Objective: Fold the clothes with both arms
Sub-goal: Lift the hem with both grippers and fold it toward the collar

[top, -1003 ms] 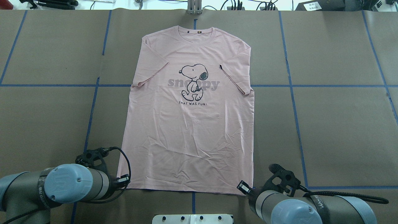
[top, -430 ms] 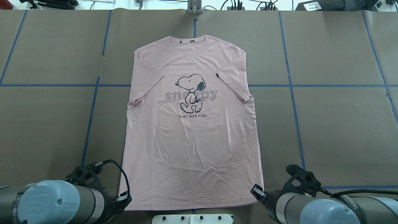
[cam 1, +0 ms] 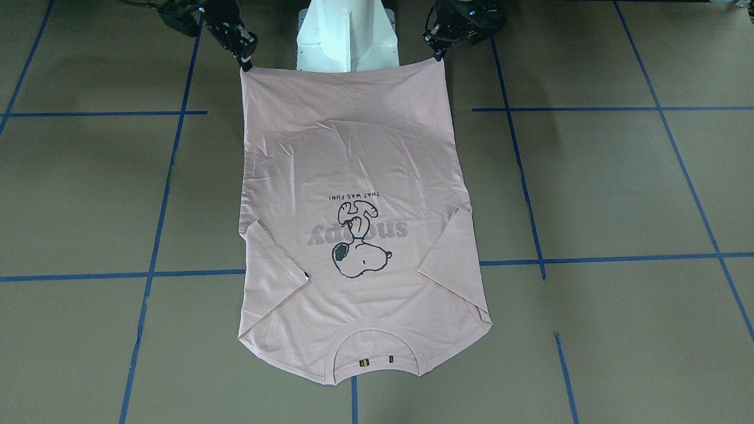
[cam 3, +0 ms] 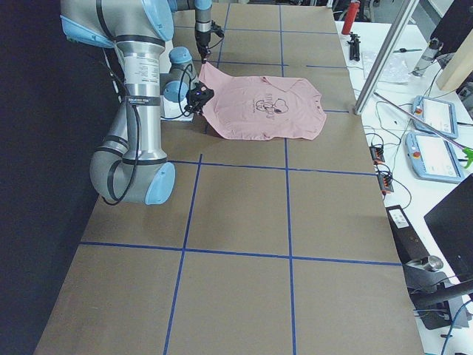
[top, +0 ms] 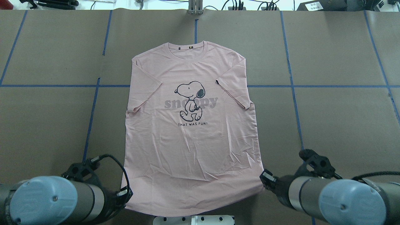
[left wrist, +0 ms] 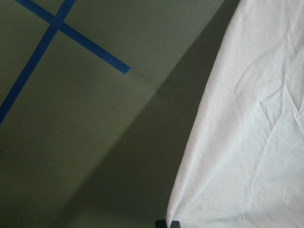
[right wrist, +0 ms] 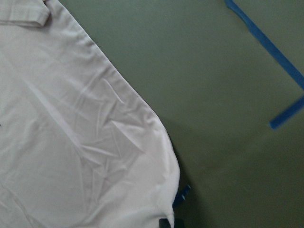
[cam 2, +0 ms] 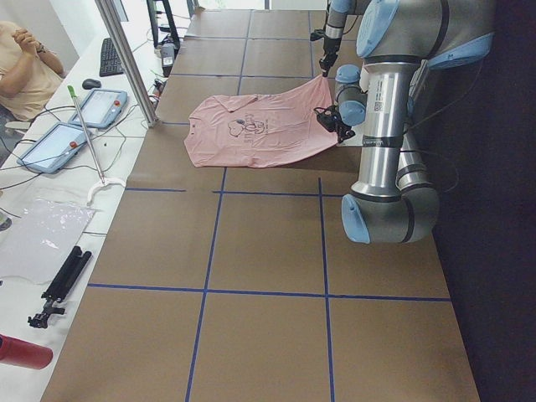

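Pink T-shirt (top: 190, 137) lies on the desk (top: 343, 125), collar (top: 190, 51) at the far end. Left tool (cam 1: 439, 55) and right tool (cam 1: 245, 63) each pinch one near bottom corner; the collar is straight ahead.

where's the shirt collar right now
Overhead view: the collar lies at the far side from the robot, centred left-to-right, where a blue tape line meets it.

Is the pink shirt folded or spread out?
Spread out. The shirt lies open, print up, both sleeves showing; only its bottom edge is raised.
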